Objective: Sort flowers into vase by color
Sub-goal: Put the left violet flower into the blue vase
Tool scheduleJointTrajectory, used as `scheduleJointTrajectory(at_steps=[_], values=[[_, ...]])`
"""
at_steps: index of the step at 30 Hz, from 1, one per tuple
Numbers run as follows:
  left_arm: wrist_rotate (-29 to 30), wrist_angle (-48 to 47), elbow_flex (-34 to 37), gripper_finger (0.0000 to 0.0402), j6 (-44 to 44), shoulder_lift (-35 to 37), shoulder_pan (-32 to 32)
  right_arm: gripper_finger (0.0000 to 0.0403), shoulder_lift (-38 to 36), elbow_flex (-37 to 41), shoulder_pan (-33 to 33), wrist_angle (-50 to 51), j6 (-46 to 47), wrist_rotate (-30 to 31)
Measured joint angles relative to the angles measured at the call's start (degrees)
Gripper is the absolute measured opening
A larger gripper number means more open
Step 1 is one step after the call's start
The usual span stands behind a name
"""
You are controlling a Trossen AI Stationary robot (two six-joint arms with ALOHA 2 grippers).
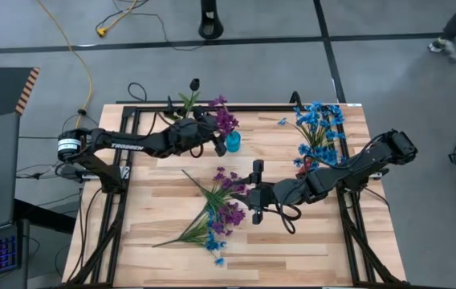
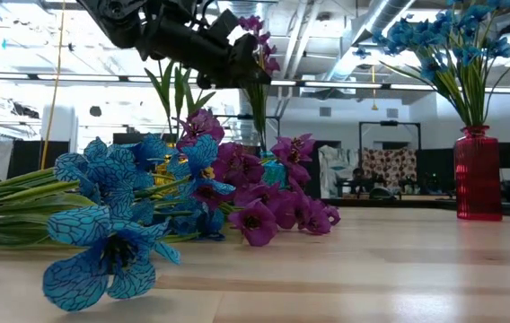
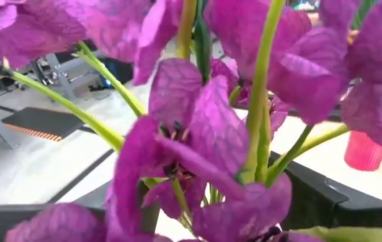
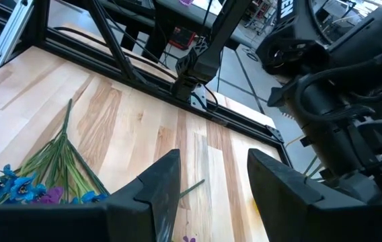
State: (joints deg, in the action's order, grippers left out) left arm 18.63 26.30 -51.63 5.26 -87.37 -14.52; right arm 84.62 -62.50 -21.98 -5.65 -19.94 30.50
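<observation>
High view: the wooden bench (image 1: 308,241) carries a loose heap of flowers (image 1: 216,210) near its middle, long thin green stems fanned toward the near left corner, with purple blossoms on top and bright blue ones at the near end of the pile. From the low view the petals look like veined fabric, the blue ones netted with dark lines.

At the far edge a small blue vase (image 1: 233,143) holds a purple sprig (image 1: 225,119), and the left gripper (image 1: 214,141) sits just beside that vase, at the sprig's stems. Its fingers are hidden behind purple petals in its own wrist view, so I cannot tell whether they are spread or pinching. A dark-blossomed sprig (image 1: 191,94) stands just beyond it at the far edge.

Near the far right corner a red vase (image 2: 478,175) holds a tall bunch of blue flowers (image 1: 319,127).

The right gripper (image 1: 256,193) hovers just right of the heap, its 2 fingers (image 4: 152,195) spread apart with nothing between them.
</observation>
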Motion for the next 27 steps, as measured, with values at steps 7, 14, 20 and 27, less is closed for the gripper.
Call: scheduleJointTrajectory(at_steps=[7,14,20,27], values=[[0.87,-11.34,-3.91,0.0232,-0.01,0.0,-0.04,0.0198,0.0,0.0,0.0,1.09,0.13,0.0],[3.29,-26.33,-7.71,0.0232,1.86,0.02,-0.04,0.0198,0.0,0.0,0.0,1.13,0.11,0.0],[6.82,-31.16,-8.75,0.0231,3.56,0.1,-0.02,0.0198,0.0,0.0,0.04,2.09,0.14,0.0],[11.31,-36.04,-8.75,0.0231,6.06,2.33,0.26,0.0198,0.0,0.0,0.22,2.87,0.37,0.0]])
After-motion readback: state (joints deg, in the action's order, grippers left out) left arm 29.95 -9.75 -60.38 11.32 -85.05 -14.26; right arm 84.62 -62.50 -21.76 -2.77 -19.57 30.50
